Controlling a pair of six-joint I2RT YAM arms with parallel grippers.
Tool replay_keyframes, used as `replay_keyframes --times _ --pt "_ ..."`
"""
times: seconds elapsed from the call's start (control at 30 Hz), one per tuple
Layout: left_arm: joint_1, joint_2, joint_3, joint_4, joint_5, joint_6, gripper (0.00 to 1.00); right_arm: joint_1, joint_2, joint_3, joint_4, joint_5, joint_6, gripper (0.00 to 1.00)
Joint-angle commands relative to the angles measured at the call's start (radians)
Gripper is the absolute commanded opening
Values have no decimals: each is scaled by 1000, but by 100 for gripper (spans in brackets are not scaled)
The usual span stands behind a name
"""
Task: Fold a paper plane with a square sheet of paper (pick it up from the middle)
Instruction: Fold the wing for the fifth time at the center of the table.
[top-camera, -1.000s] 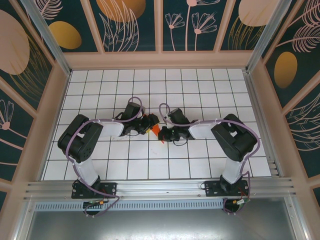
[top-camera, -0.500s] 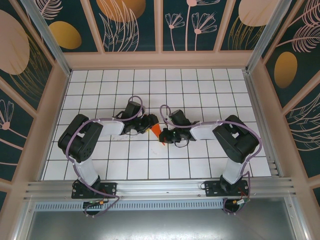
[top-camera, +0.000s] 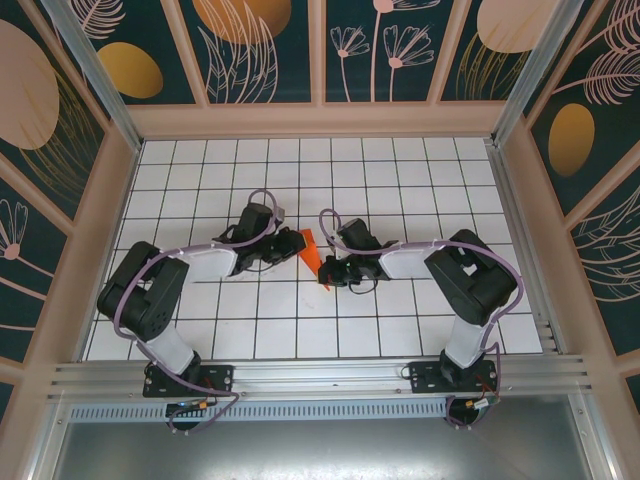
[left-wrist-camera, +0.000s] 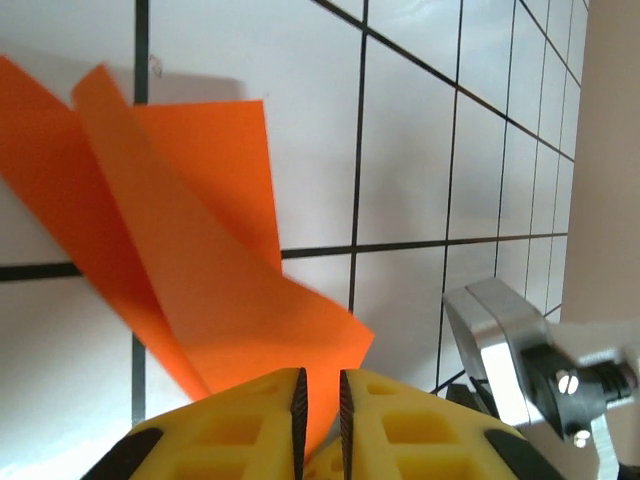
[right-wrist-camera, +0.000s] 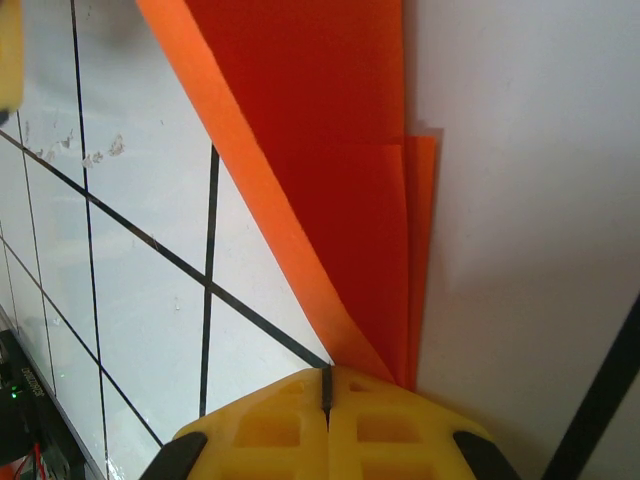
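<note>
our right gripper (right-wrist-camera: 327, 388) is pinched tight on the narrow end of the folded orange paper (right-wrist-camera: 330, 180). our left gripper (left-wrist-camera: 320, 400) is closing on a corner of the same paper with its yellow pads. the paper spans both grippers, above mid-table white grid tiles (top-camera: 300, 310).

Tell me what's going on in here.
Two robot arms are partway through folding a paper plane. The orange-red paper, already creased into layers, is between them over the white tiled table. The right gripper is shut on one end, and the left gripper is closing on the other.
</note>
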Motion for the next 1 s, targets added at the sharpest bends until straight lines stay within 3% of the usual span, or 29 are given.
replay_keyframes --times 0.0,0.23,0.53,0.97 --pt "-6 -39 -44 37 11 28 14 -2 50 -4 -107 7 -22 0" --pt "-17 -18 -85 108 55 26 3 -3 62 -2 -110 5 -19 0" --pt "-61 80 -14 92 69 50 1 -2 56 -2 -114 11 -14 0" --pt "-62 151 14 29 -1 48 0 -8 25 10 -116 22 -46 0"
